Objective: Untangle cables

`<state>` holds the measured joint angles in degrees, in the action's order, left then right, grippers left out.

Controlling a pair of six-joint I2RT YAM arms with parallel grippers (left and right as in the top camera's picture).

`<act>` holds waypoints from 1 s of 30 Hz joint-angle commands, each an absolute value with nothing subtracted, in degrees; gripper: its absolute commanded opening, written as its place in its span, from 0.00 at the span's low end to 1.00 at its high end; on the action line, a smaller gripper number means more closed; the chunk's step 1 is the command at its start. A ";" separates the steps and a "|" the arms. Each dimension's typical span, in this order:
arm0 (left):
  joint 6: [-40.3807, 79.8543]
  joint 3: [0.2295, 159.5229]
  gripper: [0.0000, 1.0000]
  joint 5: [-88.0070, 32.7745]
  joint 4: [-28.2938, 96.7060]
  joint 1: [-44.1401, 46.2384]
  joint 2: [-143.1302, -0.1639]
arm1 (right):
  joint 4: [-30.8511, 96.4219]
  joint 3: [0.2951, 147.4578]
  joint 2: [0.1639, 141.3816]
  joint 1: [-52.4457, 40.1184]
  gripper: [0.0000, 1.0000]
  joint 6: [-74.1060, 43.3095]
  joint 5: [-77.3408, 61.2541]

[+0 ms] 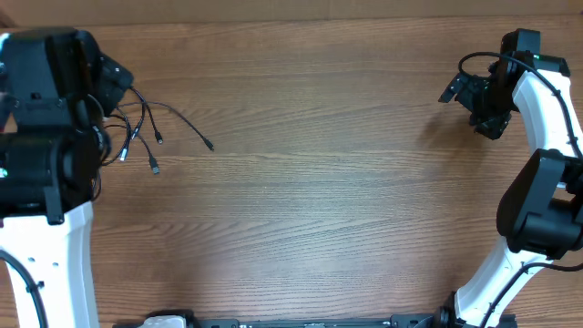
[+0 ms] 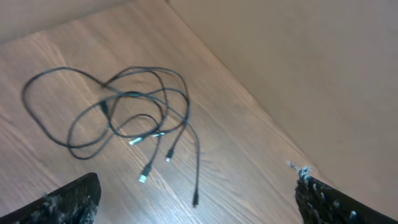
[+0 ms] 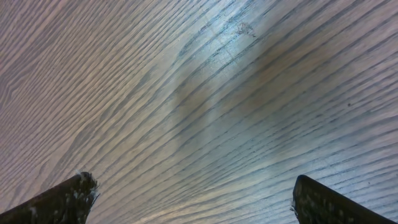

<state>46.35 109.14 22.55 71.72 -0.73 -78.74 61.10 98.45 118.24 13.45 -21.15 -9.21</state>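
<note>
lying tangled by left edge of table (image 1: 319, 182), cables (image 2: 107, 102), left claw (image 2: 198, 183) wide, right claw (image 3: 193, 182) wide, open wood between

A wood-grain table (image 1: 319, 200) meets a plain beige wall (image 2: 298, 74).

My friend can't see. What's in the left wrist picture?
A loose tangle of thin black cables with small plug ends lies on a wooden table. The left hand's two dark fingertips sit wide apart at the bottom corners, holding nothing.
</note>
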 commanded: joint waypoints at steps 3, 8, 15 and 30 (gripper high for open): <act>45.95 98.17 1.00 21.54 60.71 2.09 -75.94 | 60.88 99.33 116.49 13.58 1.00 -20.93 -9.72; 36.10 76.47 1.00 12.80 31.62 2.20 -69.58 | 60.88 99.33 116.49 13.58 1.00 -20.93 -9.72; 31.77 46.54 1.00 7.77 -3.68 2.17 -61.39 | 60.88 99.33 116.49 13.58 1.00 -20.93 -9.72; 31.70 12.10 1.00 6.37 -26.11 2.17 -48.93 | 60.88 99.33 116.49 13.58 1.00 -20.93 -9.74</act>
<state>32.82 15.88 7.01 -25.71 1.89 -51.33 61.08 98.45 118.24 13.47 -21.15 -9.23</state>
